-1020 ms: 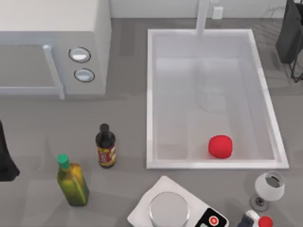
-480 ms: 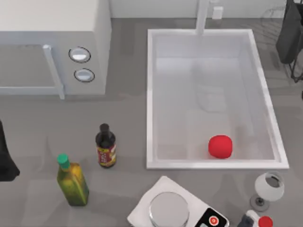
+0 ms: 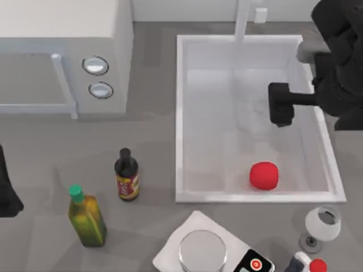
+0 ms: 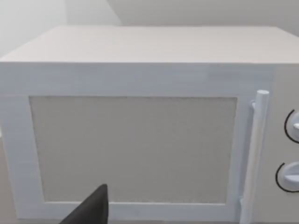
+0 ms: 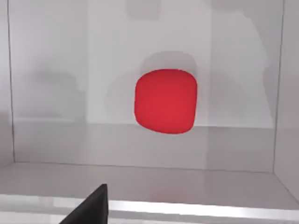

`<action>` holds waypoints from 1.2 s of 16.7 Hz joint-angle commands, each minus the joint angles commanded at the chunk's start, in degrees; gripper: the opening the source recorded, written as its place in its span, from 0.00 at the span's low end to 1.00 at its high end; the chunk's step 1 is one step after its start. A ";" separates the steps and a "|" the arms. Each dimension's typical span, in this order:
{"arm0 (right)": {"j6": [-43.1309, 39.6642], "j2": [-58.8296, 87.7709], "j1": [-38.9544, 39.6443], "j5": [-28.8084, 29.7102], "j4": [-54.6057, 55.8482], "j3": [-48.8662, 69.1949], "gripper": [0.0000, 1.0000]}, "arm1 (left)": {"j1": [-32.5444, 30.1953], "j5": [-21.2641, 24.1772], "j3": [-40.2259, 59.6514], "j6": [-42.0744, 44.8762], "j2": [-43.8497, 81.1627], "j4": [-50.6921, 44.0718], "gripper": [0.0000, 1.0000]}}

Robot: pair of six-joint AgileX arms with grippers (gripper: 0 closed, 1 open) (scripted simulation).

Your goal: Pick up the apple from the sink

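Two arms are seen at the table. The right gripper (image 3: pixel 281 110) is held over the sink (image 3: pixel 181 113), reaching in from the basin's right rim, with the arm's dark bulk above that rim at the top view's upper right. How its fingers stand cannot be told: from above a single dark block is seen, and in the right wrist view a single dark finger tip (image 5: pixel 91 207) is seen at the frame's edge.

Nearer the front wall of the basin than the gripper, and apart from it, the apple (image 3: pixel 264 175) is seen resting on the sink's pale bottom, slightly toward the left of the gripper's line. In the right wrist view the apple (image 5: pixel 165 101) is seen straight ahead of the tool, with the basin's wall (image 5: pixel 140 144) around it.

Beyond the gripper, at the sink's far rim, the white faucet (image 3: pixel 243 20) is seen.

The left arm (image 3: pixel 7 190) is parked at the table's left edge, well apart from the sink. The microwave (image 4: pixel 135 135) is faced by its wrist camera, and how its fingers stand cannot be told.
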 joint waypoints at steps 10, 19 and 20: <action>4.81 22.02 4.62 0.02 -10.84 16.31 1.00 | 0.00 0.00 0.00 0.00 0.00 0.00 1.00; 4.86 27.63 4.45 0.06 -1.54 12.52 1.00 | 0.00 0.00 0.00 0.00 0.00 0.00 1.00; 4.90 29.38 4.49 0.08 1.54 11.43 1.00 | 0.00 0.00 0.00 0.00 0.00 0.00 1.00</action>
